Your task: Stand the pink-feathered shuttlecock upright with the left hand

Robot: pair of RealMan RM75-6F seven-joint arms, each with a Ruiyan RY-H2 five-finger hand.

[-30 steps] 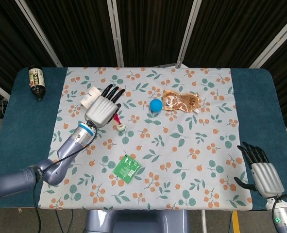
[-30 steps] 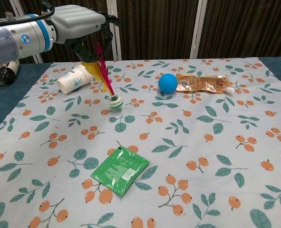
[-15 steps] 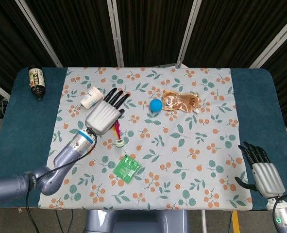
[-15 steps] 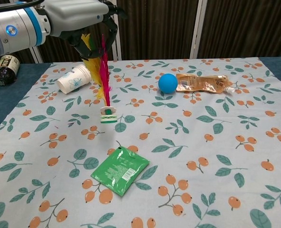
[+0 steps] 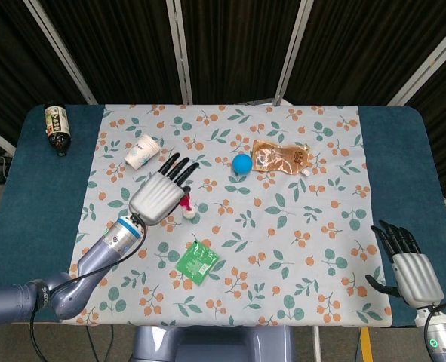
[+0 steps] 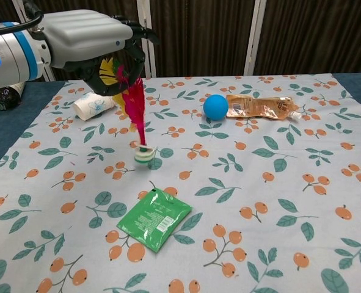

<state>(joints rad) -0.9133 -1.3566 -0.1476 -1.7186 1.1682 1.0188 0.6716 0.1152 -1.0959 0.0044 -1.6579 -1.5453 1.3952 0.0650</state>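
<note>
The left hand [image 6: 85,39] has carried the pink-feathered shuttlecock [image 6: 137,113] nearer the robot, its fingers [image 6: 129,56] closed around the feather tops. The cork base [image 6: 144,154] now hangs nearly plumb just above or barely on the floral cloth [image 6: 278,183], behind the green packet [image 6: 155,218]. Release looks close. The right hand [image 5: 407,268] hovers splayed and empty at the tabletop corner.

Two views: head high, chest low
Head camera is looking steeply down from above, taking in the whole floral cloth [image 5: 283,226]; chest camera is sitting low and close, facing across it toward the dark curtain [image 6: 198,36]; both are sharing the blue ball [image 5: 241,163] and green packet [image 6: 154,218]
</note>
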